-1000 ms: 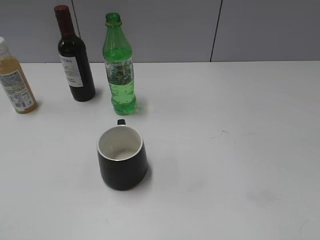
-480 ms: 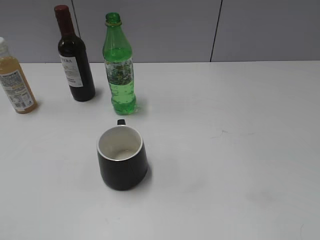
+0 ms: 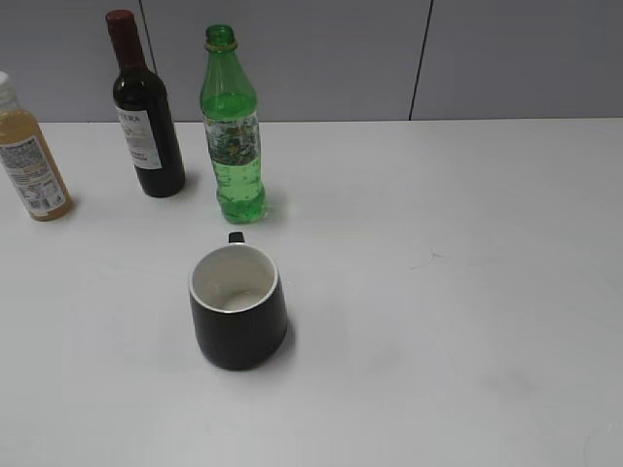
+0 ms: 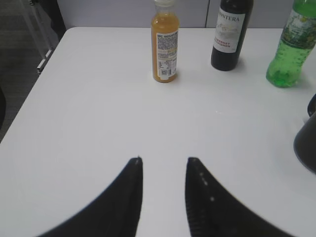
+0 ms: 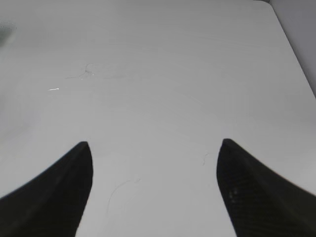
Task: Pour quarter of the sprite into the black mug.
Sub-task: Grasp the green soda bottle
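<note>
Standing upright on the white bench (image 3: 467, 292), the sprite (image 3: 233, 126) is seen as a tall bottle of clear green plastic with no cap on its neck. A mottled green-and-white label band is wrapped around its middle, and bubbly clear liquid fills it up to the shoulder. Its long axis is vertical, with the open mouth pointing straight up. It is placed toward the back of the bench, just beyond the black mug (image 3: 237, 305), and the two are set apart.

The black mug is shown as squat and matte black with a white inside, resting on its base with the opening facing up. Its handle is turned toward the sprite. Nothing can be made out inside beyond a faint mark at the bottom.

A dark wine bottle (image 3: 144, 112) with a red top is stood just left of the sprite, and an orange juice bottle (image 3: 29, 156) further left.

The left tool (image 4: 164, 163) is held partly spread above bare bench, with nothing between its jaws. The right tool (image 5: 155, 145) is spread wide over bare bench, likewise holding nothing.
</note>
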You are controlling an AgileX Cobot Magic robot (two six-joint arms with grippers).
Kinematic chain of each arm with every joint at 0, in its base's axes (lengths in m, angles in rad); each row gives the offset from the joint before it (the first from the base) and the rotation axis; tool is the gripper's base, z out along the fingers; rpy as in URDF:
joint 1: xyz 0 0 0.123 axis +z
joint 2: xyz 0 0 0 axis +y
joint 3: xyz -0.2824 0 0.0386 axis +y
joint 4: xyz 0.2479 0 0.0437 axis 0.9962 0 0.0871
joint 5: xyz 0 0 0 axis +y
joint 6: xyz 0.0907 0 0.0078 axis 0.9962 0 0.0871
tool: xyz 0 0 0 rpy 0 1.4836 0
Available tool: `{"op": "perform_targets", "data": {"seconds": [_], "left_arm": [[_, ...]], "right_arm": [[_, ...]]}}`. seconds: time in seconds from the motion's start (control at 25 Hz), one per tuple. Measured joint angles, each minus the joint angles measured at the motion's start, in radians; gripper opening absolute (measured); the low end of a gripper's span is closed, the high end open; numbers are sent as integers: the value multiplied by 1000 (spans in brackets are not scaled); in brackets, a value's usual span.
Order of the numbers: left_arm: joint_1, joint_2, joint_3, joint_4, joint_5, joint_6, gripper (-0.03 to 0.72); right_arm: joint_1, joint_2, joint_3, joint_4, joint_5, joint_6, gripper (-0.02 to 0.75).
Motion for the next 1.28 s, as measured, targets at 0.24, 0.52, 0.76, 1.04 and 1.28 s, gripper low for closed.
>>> {"op": "perform_targets", "data": {"seconds": [0.24, 0.52, 0.76, 1.04, 1.28], "left_arm": [[0, 0, 0, 0, 0, 0, 372], [0, 0, 0, -2, 0, 0, 626], [0, 0, 0, -12, 0, 0, 606], [0, 0, 0, -19, 0, 20, 594], [0, 66, -11, -35, -27, 60, 594]], "right_arm": [[0, 0, 0, 0, 0, 0, 591], [0, 0, 0, 0, 0, 0, 591], [0, 0, 0, 0, 0, -1, 591], [0, 0, 0, 0, 0, 0, 591], [0, 0, 0, 0, 0, 0, 591]]}}
